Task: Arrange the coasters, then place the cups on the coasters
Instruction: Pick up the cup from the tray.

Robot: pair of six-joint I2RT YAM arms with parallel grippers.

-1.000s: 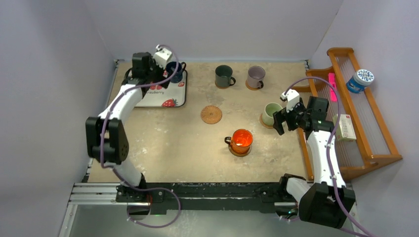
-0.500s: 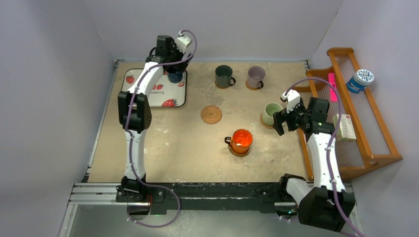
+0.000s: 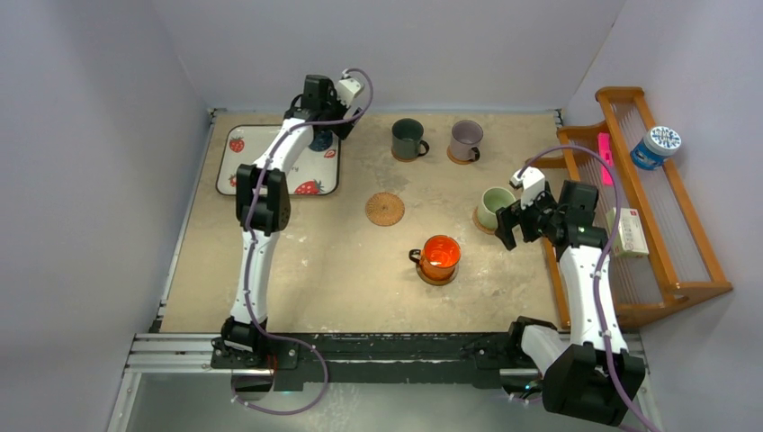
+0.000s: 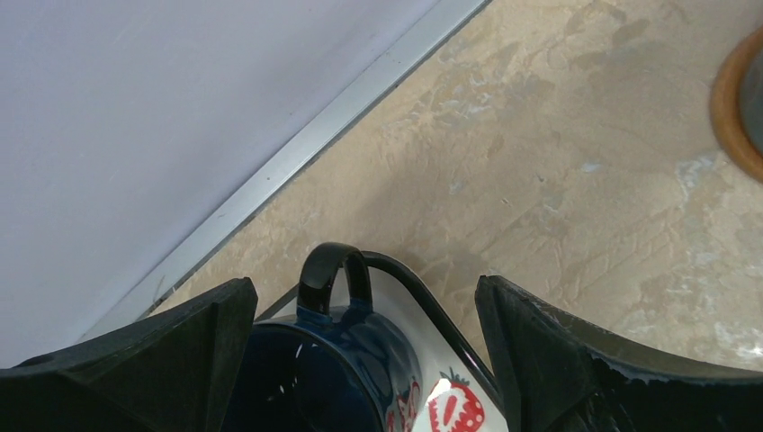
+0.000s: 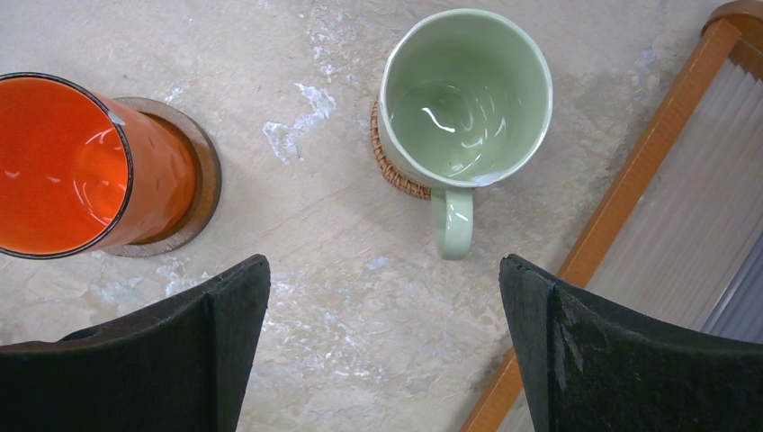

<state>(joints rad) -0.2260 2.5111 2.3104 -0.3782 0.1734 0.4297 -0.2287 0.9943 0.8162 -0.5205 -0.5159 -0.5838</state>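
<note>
Sandy, mottled tabletop (image 3: 297, 270) fills the overhead view. Your left gripper (image 3: 322, 129) hangs spread wide over the navy mug (image 3: 320, 142), which stands on the strawberry tray (image 3: 236, 171); its lettering is too small to read. Your right gripper (image 3: 506, 225), also spread, sits just beside the pale green mug (image 3: 494, 205). Between the two arms lie a bare woven coaster (image 3: 385, 208) and the orange mug (image 3: 441, 255); the dark green mug (image 3: 407, 138) and mauve mug (image 3: 465, 137) stand farther off. A labelled box (image 3: 630, 231) on the wooden rack (image 3: 670, 243) is unreadable.

From your left wrist, the navy mug sits between the fingers (image 4: 576, 360), apart from both, handle pointing ahead.

From your right wrist, the pale green mug stands ahead on a woven disc (image 5: 389, 171), handle toward you. The orange mug is ahead to the left on a dark coaster (image 5: 202, 193).
</note>
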